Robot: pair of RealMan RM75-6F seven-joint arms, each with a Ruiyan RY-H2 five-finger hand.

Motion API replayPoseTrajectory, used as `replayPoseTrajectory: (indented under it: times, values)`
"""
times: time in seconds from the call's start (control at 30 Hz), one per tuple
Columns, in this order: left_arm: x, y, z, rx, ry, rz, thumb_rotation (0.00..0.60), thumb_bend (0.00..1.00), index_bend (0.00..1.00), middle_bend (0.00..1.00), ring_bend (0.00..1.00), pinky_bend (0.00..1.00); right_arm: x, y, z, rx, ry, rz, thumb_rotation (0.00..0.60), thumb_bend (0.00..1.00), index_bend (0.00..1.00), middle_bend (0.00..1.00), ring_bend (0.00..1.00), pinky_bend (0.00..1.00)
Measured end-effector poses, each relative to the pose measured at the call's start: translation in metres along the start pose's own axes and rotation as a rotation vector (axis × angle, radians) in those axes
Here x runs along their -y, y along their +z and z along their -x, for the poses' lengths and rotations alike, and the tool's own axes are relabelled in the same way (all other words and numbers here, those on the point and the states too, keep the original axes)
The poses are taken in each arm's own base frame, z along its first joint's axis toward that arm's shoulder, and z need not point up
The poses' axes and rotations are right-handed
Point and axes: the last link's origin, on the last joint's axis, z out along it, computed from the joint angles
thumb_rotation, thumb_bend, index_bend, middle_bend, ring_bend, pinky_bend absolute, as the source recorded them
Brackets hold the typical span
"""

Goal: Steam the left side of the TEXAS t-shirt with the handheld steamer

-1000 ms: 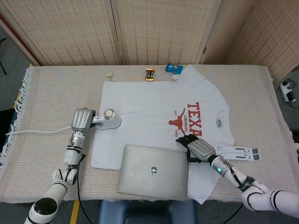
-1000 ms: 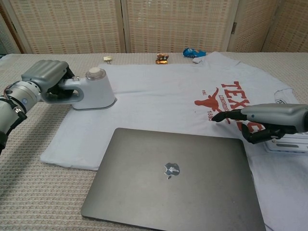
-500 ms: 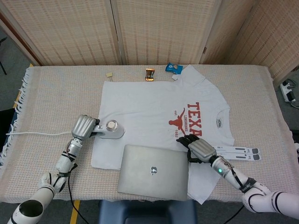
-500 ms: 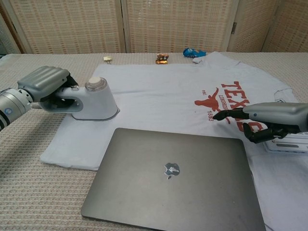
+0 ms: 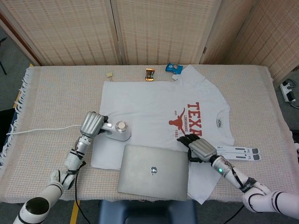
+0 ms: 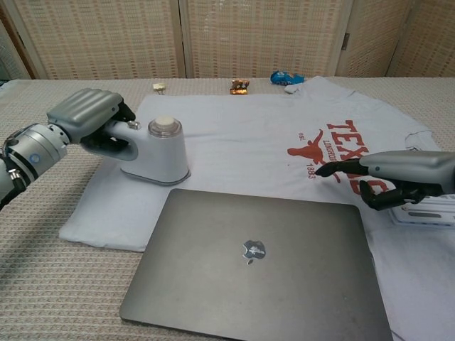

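A white t-shirt (image 5: 149,100) (image 6: 242,142) with red TEXAS print lies flat on the table, collar to the right. The pale grey handheld steamer (image 5: 119,131) (image 6: 158,151) stands face down on the shirt's lower left part, just beyond the laptop's far left corner. My left hand (image 5: 91,124) (image 6: 87,114) grips its handle from the left. My right hand (image 5: 199,148) (image 6: 398,174) rests on the shirt by the red print, fingers partly curled with one stretched out, holding nothing.
A closed grey laptop (image 5: 153,171) (image 6: 252,263) lies over the shirt's near edge. The steamer's white cord (image 5: 42,130) runs left. A flat white stand (image 5: 240,151) lies beside my right hand. Small snack packets (image 5: 150,74) (image 5: 174,68) sit at the far edge.
My left hand has slid the steamer to the right and nearer across the shirt, up to the laptop's corner. My right hand has stayed in place.
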Motion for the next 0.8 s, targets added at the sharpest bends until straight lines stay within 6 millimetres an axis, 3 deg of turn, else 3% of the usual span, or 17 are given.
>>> replayPoseTrajectory:
  times: [0.33, 0.57, 0.8]
  values:
    - [-0.002, 0.042, -0.008, -0.002, -0.092, -0.184, 0.600, 0.29, 0.94, 1.00, 0.84, 0.75, -0.003, -0.001, 0.000, -0.002, 0.006, 0.016, 0.259, 0.95, 0.00, 0.05, 0.00, 0.00]
    - [-0.008, 0.039, 0.004, 0.046, -0.044, -0.192, 0.600, 0.29, 0.93, 0.99, 0.83, 0.75, -0.003, -0.001, 0.000, -0.003, 0.004, 0.017, 0.262, 0.95, 0.00, 0.05, 0.00, 0.00]
    - [0.000, 0.025, 0.011, 0.070, 0.002, -0.165, 0.600, 0.29, 0.93, 0.99, 0.83, 0.75, 0.000, -0.001, 0.001, -0.002, 0.003, 0.011, 0.262, 0.95, 0.00, 0.05, 0.00, 0.00]
